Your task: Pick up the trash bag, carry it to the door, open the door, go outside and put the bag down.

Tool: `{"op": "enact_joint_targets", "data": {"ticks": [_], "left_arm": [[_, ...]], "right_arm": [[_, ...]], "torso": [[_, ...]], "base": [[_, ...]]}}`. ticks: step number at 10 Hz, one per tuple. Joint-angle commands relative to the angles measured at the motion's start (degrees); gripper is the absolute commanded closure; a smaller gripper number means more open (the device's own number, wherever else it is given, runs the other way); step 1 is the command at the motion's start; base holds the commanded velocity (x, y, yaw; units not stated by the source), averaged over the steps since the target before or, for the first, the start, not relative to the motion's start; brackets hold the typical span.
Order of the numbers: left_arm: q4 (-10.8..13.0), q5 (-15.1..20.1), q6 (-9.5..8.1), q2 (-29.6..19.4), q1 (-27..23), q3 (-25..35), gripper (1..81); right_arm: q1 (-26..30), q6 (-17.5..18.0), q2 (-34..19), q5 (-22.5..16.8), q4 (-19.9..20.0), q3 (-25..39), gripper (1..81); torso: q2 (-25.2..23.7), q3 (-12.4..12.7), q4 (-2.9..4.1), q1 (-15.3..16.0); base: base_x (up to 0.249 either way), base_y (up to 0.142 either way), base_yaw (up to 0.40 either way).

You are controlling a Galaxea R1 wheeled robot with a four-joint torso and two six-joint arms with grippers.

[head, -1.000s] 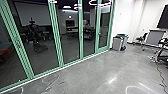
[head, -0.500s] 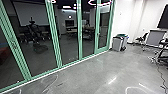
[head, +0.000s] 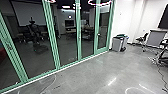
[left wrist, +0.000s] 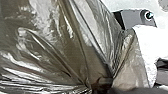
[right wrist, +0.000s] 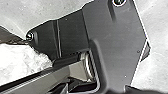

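A: Please, what is the state of the left claw (left wrist: 102, 84)?

B: It is clamped on the trash bag (left wrist: 50, 47), as I judge it, because the long folds of the plastic all run together at this point.

A: Why is it held there, and not around the middle?

B: I think a gathered place is the stronger one. Many layers share the weight, while a single thin layer could tear on the way.

A: And the right claw?

B: For this one I cannot tell if it is apart or together. In the right wrist view there is a white crumpled mass (right wrist: 20, 62) near that arm; what it is exactly, I cannot say.

A: Does the bag touch the floor (head: 92, 75)?

B: This I also cannot tell. A lifted bag would be wiser, since dragging could open it.

A: What is farther out?

B: A green-framed glass wall (head: 66, 37) crosses ahead. Toward its far end is a glass door (head: 103, 40) with a handle (head: 98, 34), and it looks closed. Grey waste bins (head: 118, 44) stand just beside this end, against the white wall (head: 125, 17), perhaps so that the passage is free.

A: So the carrying is not finished?

B: Correct, in my opinion. The robot is indoors, and the door is well apart from it.
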Motion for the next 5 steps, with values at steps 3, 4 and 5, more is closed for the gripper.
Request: {"op": "enact_joint_targets", "data": {"ticks": [3, 4, 5], "left_arm": [[0.07, 3.44, 0.34, -0.27, -3.16, -0.15, 81.1], [0.07, 3.44, 0.42, -0.27, -3.08, -0.15, 81.1], [0.07, 3.44, 0.33, -0.27, -3.16, -0.15, 81.1]], "right_arm": [[2.19, -0.21, 0.11, -3.31, 0.35, 0.18, 1.0], [2.19, -0.21, 0.02, -3.31, 0.35, 0.18, 1.0], [2.19, -0.21, 0.03, -3.31, 0.35, 0.18, 1.0]], "torso": [[0.00, 0.00, 0.00, 0.00], [0.00, 0.00, 0.00, 0.00], [0.00, 0.00, 0.00, 0.00]], "base": [[0.144, -0.063, 0.000], [0.144, 0.000, 0.000], [0.143, 0.000, 0.000]]}}
